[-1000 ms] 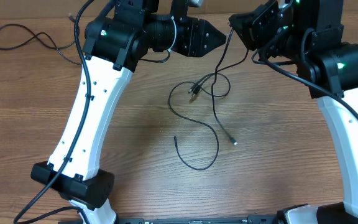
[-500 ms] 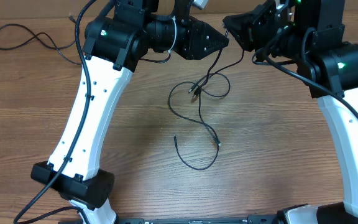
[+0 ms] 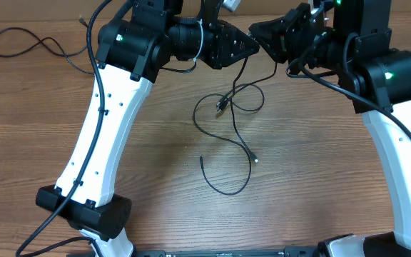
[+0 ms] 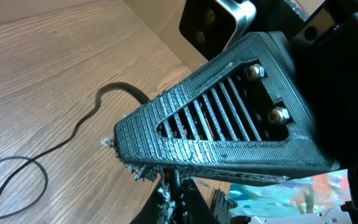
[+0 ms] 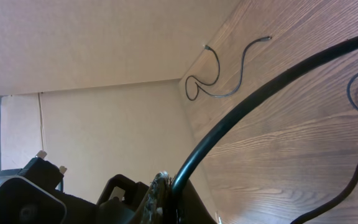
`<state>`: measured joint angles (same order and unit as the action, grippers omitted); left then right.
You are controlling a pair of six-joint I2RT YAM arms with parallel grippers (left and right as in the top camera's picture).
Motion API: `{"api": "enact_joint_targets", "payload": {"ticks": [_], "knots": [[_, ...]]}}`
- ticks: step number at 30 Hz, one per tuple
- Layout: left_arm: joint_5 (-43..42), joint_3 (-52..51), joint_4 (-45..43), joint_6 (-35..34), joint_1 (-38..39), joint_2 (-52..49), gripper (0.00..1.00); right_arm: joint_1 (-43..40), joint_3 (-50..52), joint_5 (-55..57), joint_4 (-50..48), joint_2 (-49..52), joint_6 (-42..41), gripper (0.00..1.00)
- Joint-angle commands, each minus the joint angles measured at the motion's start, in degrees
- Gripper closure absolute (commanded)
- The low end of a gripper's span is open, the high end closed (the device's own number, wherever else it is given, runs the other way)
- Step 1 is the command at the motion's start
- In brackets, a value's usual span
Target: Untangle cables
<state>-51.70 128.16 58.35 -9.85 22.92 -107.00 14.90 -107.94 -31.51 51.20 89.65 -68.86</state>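
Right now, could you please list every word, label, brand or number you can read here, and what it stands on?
No text can be read anywhere.
The table and the cables carry no lettering.
A colourful patch low in the left wrist view shows no letters I can make out.

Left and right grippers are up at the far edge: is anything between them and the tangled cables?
Only cable strands. The right gripper is shut on the cables, where one rises from the tangle on the table. The left gripper is shut right beside it; it pinches a cable too.
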Motion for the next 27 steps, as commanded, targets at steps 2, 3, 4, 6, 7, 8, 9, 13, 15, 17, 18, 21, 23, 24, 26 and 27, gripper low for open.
{"api": "enact_joint_targets", "payload": {"ticks": [2,3,4,6,7,8,9,13,15,17,18,21,23,24,26,27], "knots": [[3.13,0.7,-1.6,-2.99,0.11,0.42,0.96,0.33,-1.51,1.55,1.11,0.13,5.44,0.92],[3.45,0.74,-2.4,-5.86,-0.09,0.46,0.96,0.15,-1.51,3.61,1.86,0.13,7.04,0.83],[3.39,0.76,-3.5,-8.11,-0.28,0.66,0.96,-0.11,-1.51,5.64,2.91,0.13,8.39,0.72],[3.19,0.98,-5.57,-10.49,-0.5,1.22,0.96,-1.09,-1.51,7.5,4.68,0.13,10.1,0.44],[3.17,1.18,-6.54,-11.02,-0.52,1.66,0.96,-2.14,-1.51,7.45,5.33,0.13,11.06,0.32],[3.19,1.38,-7.54,-11.02,-0.52,2.12,0.96,-2.95,-1.51,7.43,5.95,0.11,11.63,0.21],[3.19,1.53,-8.57,-11.19,-0.5,2.78,0.96,-4.26,-1.51,7.45,6.67,0.11,12.44,0.14],[4.83,1.55,-12.48,-13.79,-0.5,5.22,0.96,-9.68,-1.51,7.48,9.86,0.11,15.37,0.0],[6.16,1.57,-13.75,-15.17,-0.5,6.21,0.96,-12.48,-1.51,7.5,11.74,0.11,17.18,0.0],[6.73,1.55,-15.43,-16.02,-0.5,7.1,0.96,-15.41,-1.51,7.48,13.79,0.13,19.45,0.0],[6.95,1.57,-16.15,-16.59,-0.5,7.41,0.96,-16.79,-1.51,7.5,14.69,0.13,20.68,0.0],[6.84,1.57,-17.59,-19.8,-0.66,8.17,0.96,-20.31,-1.51,7.52,17.38,0.13,24.52,0.0],[6.86,1.55,-18.18,-21.81,-0.85,8.68,0.96,-21.7,-1.51,8.2,18.91,0.13,26.69,0.0],[6.93,1.57,-18.6,-22.6,-1.03,8.92,0.96,-22.16,-1.51,8.94,19.67,0.13,27.3,0.0],[6.91,1.57,-19.8,-23.58,-1.86,9.73,0.96,-22.77,-1.51,11.58,21.79,0.13,27.39,0.0],[7.06,1.57,-20.0,-24.04,-2.47,10.16,0.96,-22.8,-1.51,12.76,22.58,0.13,27.39,0.0]]}}
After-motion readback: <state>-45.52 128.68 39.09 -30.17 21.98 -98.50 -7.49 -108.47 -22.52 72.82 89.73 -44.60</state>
